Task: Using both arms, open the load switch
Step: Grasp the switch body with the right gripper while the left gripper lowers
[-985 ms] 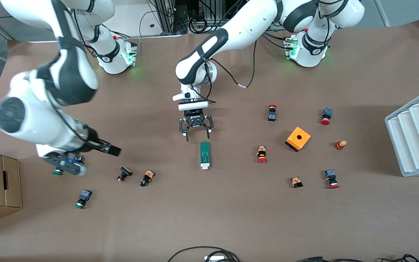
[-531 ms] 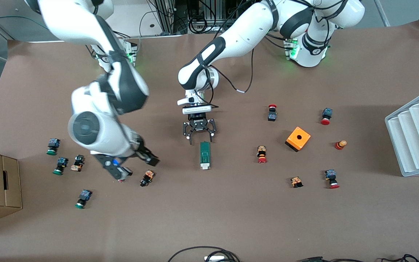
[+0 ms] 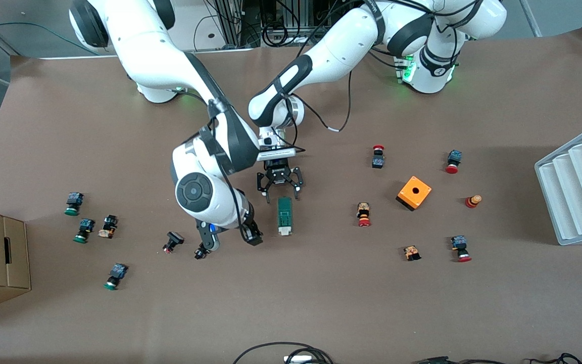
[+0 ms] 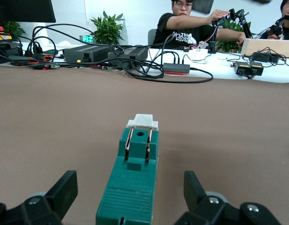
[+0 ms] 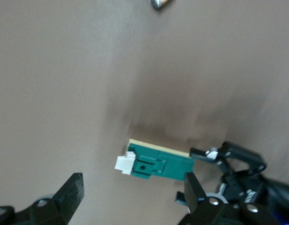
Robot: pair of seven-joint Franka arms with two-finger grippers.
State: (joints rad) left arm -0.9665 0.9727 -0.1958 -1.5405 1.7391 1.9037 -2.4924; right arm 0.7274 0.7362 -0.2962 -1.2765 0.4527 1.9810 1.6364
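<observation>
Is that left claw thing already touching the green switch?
Apart. In the left wrist view the open left end effector has its fingers on either side of the switch, with bare table showing between each finger and it.

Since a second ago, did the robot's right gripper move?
Yes. The right gripper swung from the cardboard-box end of the table toward the load switch, which stayed put, and is now close beside it.

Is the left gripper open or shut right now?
Open. The left gripper has its fingers spread wide at the end of the load switch, not touching it.
</observation>
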